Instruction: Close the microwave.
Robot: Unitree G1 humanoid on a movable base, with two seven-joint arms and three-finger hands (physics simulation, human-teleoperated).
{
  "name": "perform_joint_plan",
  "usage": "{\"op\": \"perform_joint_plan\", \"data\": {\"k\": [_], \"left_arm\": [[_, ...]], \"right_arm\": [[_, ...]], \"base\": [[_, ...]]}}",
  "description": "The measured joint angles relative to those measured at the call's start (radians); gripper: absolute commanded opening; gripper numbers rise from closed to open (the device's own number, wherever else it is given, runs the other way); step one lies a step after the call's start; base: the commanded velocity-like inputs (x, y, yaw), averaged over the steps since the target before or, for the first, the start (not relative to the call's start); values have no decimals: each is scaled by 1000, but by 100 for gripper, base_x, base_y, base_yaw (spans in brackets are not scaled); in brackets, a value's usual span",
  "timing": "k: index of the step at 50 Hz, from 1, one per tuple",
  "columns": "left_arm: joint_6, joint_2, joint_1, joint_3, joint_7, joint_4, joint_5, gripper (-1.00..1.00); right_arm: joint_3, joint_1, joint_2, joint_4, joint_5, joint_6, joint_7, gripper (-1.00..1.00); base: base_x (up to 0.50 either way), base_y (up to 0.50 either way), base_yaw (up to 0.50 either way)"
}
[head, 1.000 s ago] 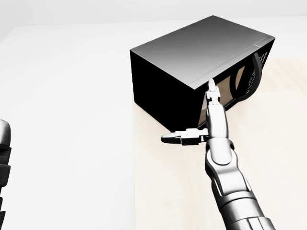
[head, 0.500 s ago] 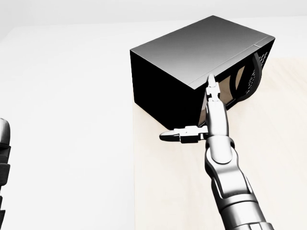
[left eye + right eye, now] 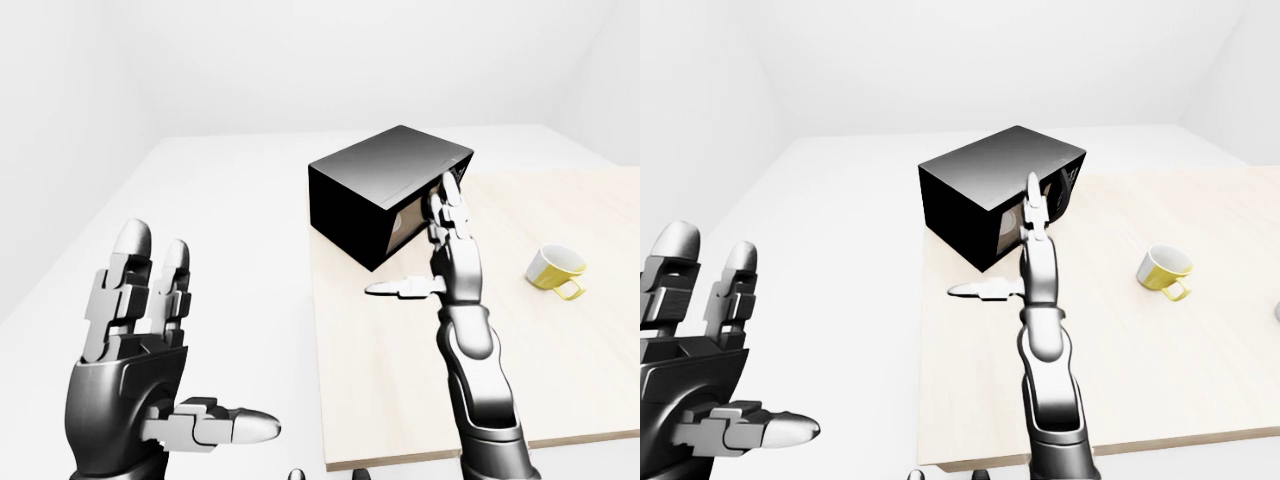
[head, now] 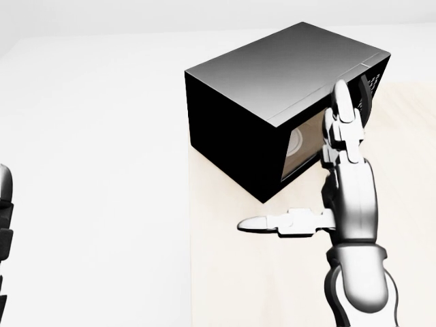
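Right hand (image 4: 344,184), fingers together, well back from the microwave (image 4: 272,102) door; left hand (image 3: 140,370) spread, idle, low left.

The microwave (image 3: 385,193) sits on the table's (image 3: 560,380) far left corner. The right hand (image 4: 344,184) stands well back from its door, not touching. A cup (image 3: 555,269) lies well right.

A pale wooden desk (image 3: 400,380) carried two things. The black microwave (image 3: 375,185) sat at its top left corner, angled to the edges. A yellow mug (image 3: 556,268) lay tipped over well apart, toward the right.
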Motion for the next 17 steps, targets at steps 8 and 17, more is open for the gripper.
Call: {"op": "perform_joint_plan", "data": {"k": [8, 17], "left_arm": [[0, -20, -12, 7, -16, 0, 13, 100], [0, -41, -24, 15, -33, 0, 27, 100]], "right_arm": [[7, 172, 11, -209, 3, 0, 32, 100], [-11, 305, 20, -310, 23, 0, 63, 100]], "base": [[0, 0, 0], [0, 0, 0]]}}
